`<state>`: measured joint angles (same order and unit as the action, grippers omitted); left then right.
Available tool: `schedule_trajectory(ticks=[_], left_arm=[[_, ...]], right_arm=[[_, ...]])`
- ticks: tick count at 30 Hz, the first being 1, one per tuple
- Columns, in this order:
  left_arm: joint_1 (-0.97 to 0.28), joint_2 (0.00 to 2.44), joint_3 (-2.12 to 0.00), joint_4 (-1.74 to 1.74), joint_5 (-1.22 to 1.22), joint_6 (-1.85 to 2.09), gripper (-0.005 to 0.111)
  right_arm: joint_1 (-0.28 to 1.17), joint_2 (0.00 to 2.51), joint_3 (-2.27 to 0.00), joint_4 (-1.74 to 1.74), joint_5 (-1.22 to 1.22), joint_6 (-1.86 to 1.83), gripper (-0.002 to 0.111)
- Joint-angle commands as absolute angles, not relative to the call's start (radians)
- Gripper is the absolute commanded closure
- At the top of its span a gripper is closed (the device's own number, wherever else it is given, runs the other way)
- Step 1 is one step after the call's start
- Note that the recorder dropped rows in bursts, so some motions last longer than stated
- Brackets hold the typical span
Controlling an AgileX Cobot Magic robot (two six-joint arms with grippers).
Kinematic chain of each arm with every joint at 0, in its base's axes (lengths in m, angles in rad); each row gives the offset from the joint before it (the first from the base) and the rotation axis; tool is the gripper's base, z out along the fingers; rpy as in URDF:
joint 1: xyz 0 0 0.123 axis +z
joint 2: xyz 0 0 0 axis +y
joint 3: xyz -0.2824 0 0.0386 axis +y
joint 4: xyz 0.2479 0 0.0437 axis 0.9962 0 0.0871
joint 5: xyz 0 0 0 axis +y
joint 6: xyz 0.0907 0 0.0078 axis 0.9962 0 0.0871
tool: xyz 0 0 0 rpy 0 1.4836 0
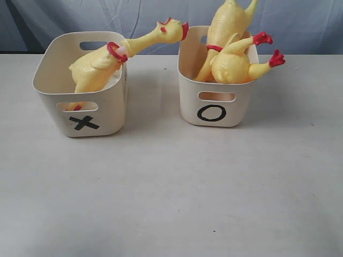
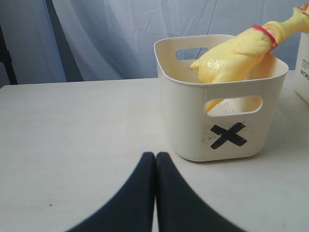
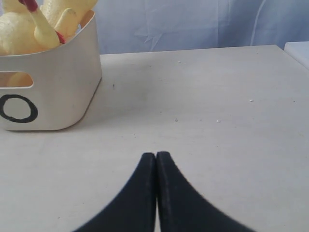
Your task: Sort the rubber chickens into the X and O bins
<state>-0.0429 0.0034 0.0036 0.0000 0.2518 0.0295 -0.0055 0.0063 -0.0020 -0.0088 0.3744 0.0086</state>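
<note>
The X bin (image 1: 96, 115) (image 2: 193, 125) stands at the back left and holds one yellow rubber chicken (image 1: 102, 64) (image 2: 231, 53) whose head and red neck ring stick out over the rim. In the O bin (image 1: 193, 101) (image 3: 63, 82) at the back centre, two chickens (image 1: 230, 27) (image 1: 236, 64) (image 3: 29, 29) poke up, red feet showing. My left gripper (image 2: 155, 154) is shut and empty, well above the table short of the X bin. Right of the O bin, my right gripper (image 3: 156, 154) is likewise shut on nothing. Neither gripper shows in the exterior view.
The pale table (image 1: 171, 193) stretches in front of both bins. A blue-grey curtain (image 1: 300, 21) hangs behind. A white object's edge (image 3: 299, 50) shows at the table's far side in the right wrist view.
</note>
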Motion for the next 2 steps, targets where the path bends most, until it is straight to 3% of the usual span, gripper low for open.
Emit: schedule_trajectory(ticks=[1, 2], left_arm=[[-0.043, 0.0, 0.0, 0.0, 0.239, 0.027, 0.107], [-0.043, 0.0, 0.0, 0.0, 0.239, 0.027, 0.107]], right_arm=[[-0.011, 0.0, 0.0, -0.009, 0.36, 0.0, 0.109], [-0.011, 0.0, 0.0, -0.009, 0.36, 0.0, 0.109]])
